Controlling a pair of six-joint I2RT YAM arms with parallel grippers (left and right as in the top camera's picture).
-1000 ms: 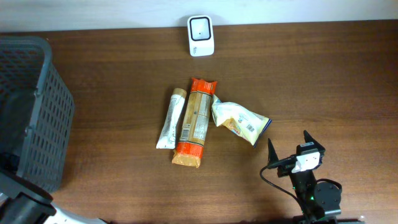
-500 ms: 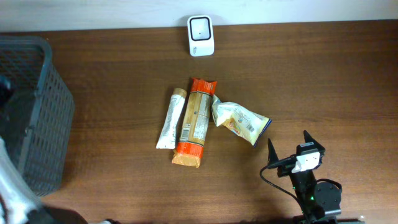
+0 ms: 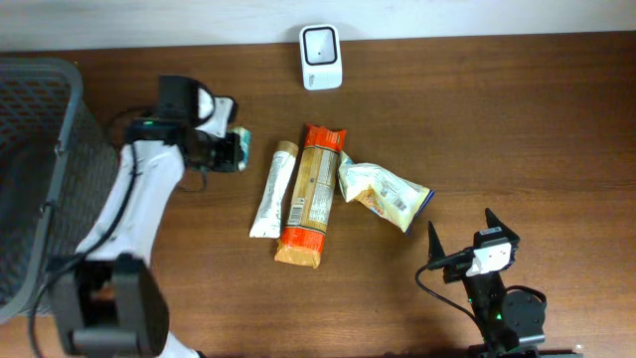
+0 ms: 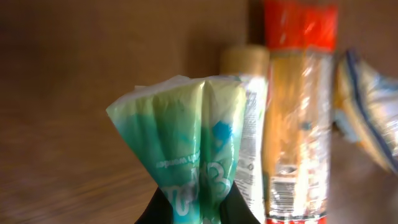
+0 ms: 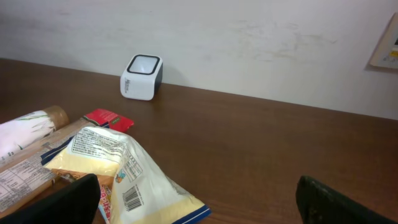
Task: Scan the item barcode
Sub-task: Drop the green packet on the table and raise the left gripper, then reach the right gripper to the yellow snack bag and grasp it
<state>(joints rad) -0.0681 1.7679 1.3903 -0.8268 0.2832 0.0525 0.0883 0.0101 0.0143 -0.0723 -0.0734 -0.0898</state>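
Scanner (image 3: 321, 57) behind middle packet (image 3: 313, 194); basket (image 3: 40, 179) far left.

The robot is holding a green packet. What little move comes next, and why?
Probably set the green packet, pinched in the left gripper, down just left of the white packet: it is already by the free spot there.

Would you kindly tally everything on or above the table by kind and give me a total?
Packets: 4 (teal packet held in the left hand, white packet, orange packet, yellow bag)
Scanner: 1
Basket: 1
Total: 6
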